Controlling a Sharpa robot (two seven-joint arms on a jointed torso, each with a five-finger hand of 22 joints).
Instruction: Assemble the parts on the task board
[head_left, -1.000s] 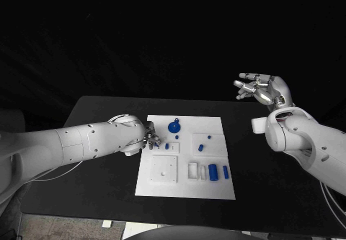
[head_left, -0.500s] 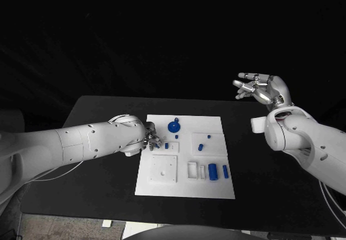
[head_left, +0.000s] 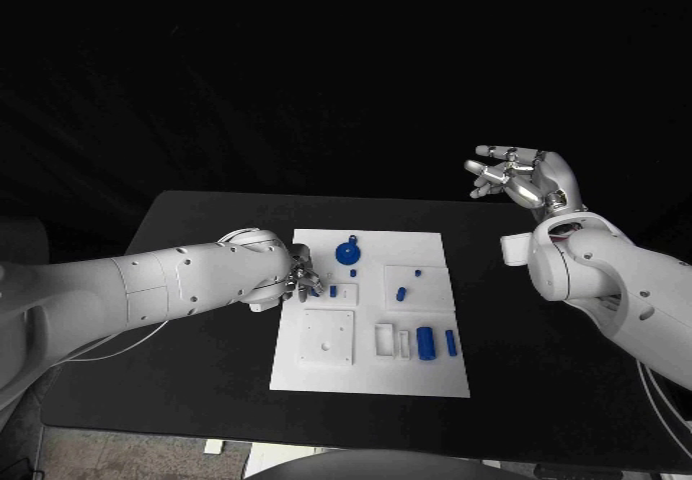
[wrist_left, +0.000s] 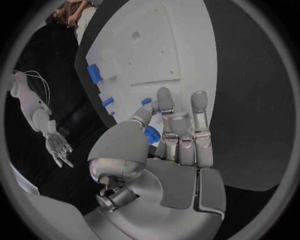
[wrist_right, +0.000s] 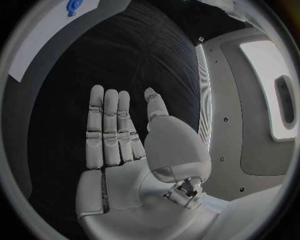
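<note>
Your left hand (wrist_left: 164, 142) is pinching a small blue part (wrist_left: 152, 134) at the task board (head_left: 368, 355) edge. Your right hand (head_left: 525, 178) is hovering spread, well beyond the board. A loosening pinch risks dropping the part.

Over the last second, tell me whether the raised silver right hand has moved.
No. The right hand stays raised beyond the black table's far right corner, in the same place.

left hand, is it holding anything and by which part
The left hand pinches a small blue plastic part between thumb and fingers; which part of it cannot be told.
</note>
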